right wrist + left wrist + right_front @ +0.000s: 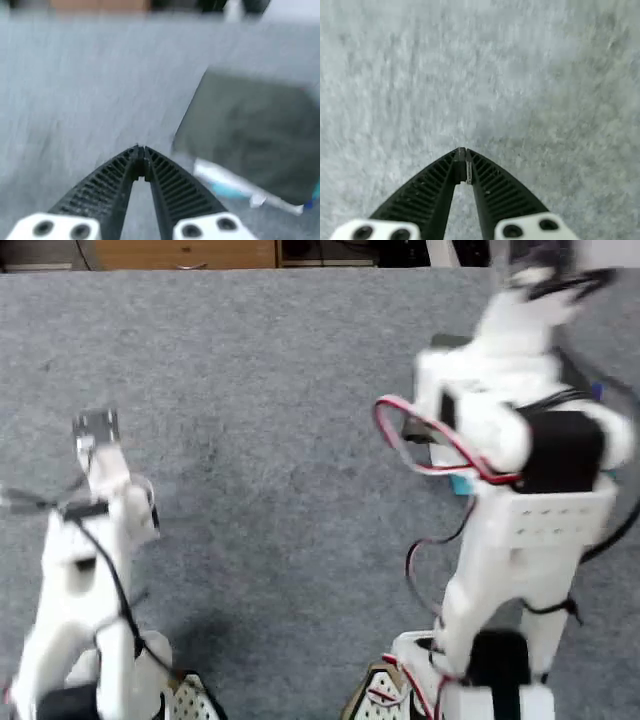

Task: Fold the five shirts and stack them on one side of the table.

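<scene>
We see our left gripper point(462, 162) clenched tip to tip over the grey table point(260, 390), left of the high view, our right gripper point(140, 162) clenched too, folded shirts point(250, 130) stacked at right

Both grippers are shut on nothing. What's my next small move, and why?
Probably back the right gripper away from the folded stack: it is shut, empty, beside the pile, and the right arm covers most of it in the high view.
</scene>
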Tool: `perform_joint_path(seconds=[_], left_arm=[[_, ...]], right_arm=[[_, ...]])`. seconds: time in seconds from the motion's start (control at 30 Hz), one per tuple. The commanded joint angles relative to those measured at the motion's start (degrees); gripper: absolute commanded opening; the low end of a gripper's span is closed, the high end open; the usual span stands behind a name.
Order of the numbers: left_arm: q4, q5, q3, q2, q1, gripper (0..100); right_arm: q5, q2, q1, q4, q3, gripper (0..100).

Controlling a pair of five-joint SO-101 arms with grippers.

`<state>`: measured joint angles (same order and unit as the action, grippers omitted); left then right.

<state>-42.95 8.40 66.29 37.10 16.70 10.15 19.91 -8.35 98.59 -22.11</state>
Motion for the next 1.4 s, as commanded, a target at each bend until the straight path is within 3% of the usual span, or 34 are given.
perform_joint_path(seconds=[0.0, 0.27, 0.43, 1.17, 1.37], left_arm=[[0.8, -0.7, 4.5, 7.7, -0.7, 2], [1.2, -0.4, 8.8, 8.7, -0.7, 2], [1.1, -0.4, 9.5, 8.7, -0.1, 2], [0.7, -0.8, 12.0, 8.7, -0.3, 2], [1.1, -0.8, 13.7, 8.7, -0.6, 2]], right_arm=[[-2.4, 10.9, -4.5, -9.0, 22.9, 0.2], [-6.2, 33.0, -5.6, -33.7, 67.6, 0.5], [-6.0, 41.0, -5.6, -42.7, 85.9, 0.5], [-6.4, 62.2, -5.2, -49.8, 116.5, 0.4], [-6.4, 73.5, -5.6, -45.9, 119.5, 0.4]])
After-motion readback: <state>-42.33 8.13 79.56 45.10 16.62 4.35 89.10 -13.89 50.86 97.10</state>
